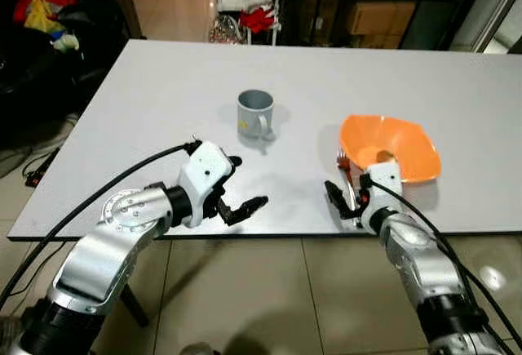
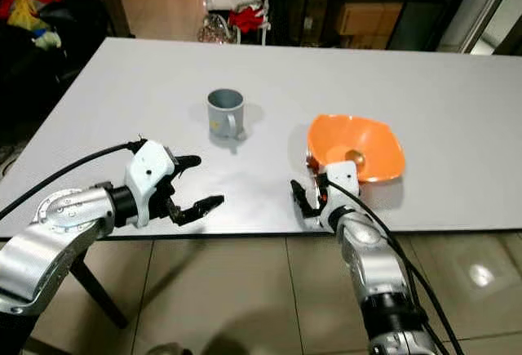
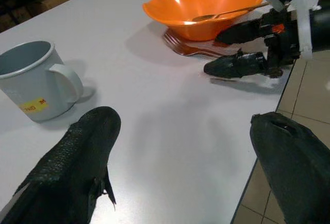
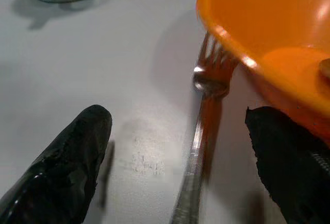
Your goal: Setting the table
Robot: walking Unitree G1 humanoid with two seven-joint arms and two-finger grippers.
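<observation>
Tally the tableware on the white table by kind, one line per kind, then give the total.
Mug: 1
Orange bowl: 1
Fork: 1
Spoon (lying in the bowl): 1
Total: 4

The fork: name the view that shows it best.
The right wrist view: the fork lies close up between the right gripper's open fingers, tines at the orange bowl's base. The left wrist view shows its tines beside the bowl; the eye views give a thin sliver.
</observation>
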